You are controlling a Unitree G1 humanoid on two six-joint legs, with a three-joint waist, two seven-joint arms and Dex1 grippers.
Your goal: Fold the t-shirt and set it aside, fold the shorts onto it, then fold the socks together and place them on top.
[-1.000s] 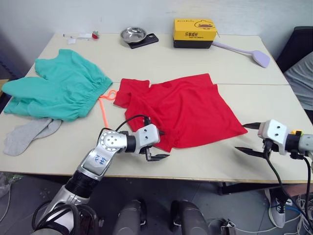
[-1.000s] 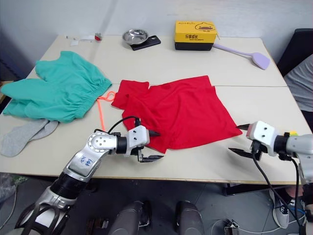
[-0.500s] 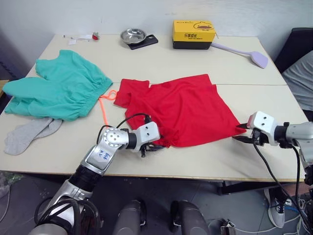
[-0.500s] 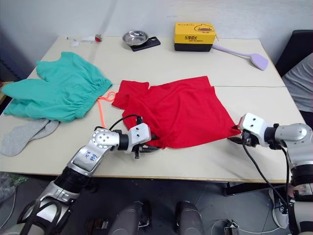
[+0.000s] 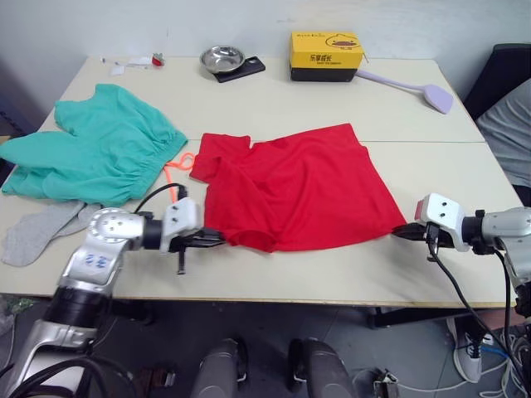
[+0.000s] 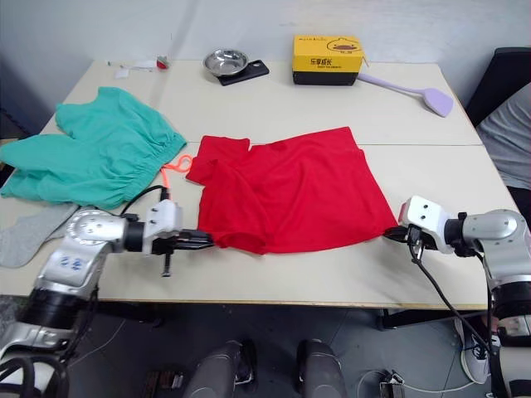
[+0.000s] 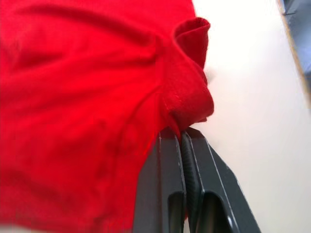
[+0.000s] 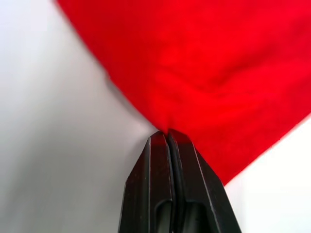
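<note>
Lying across the middle of the pale table [image 5: 431, 124], the t-shirt [image 5: 299, 191] is spread out with its hem toward the right and one sleeve pointing toward the shorts. The left gripper [image 5: 214, 241] is clamped on the near left corner of the t-shirt, its two black fingers [image 7: 167, 184] pressed together with a rolled bit of red cloth pinched at their tips. The right gripper [image 5: 400, 234] is likewise closed on the near right corner, and the right wrist view shows its fingers [image 8: 158, 179] meeting tightly where the red cloth comes to a point. Between the two grippers the near edge of the t-shirt runs fairly straight, with a small fold bulging near the left gripper. The shorts [image 5: 95, 153] lie rumpled on the left part of the table, well apart from both grippers, and their orange drawstring [image 5: 177, 170] trails toward the t-shirt's sleeve. The socks [image 5: 41, 230] rest flat at the near left edge, partly tucked under the shorts. Along the far edge stand a small metal bowl [image 5: 221, 58] on a dark phone [image 5: 249, 66], a yellow box [image 5: 326, 55] and a lilac spatula [image 5: 415, 86]. At the right edge of the left eye view, part of a person's grey-clad body [image 5: 513, 133] sits beside the table.
</note>
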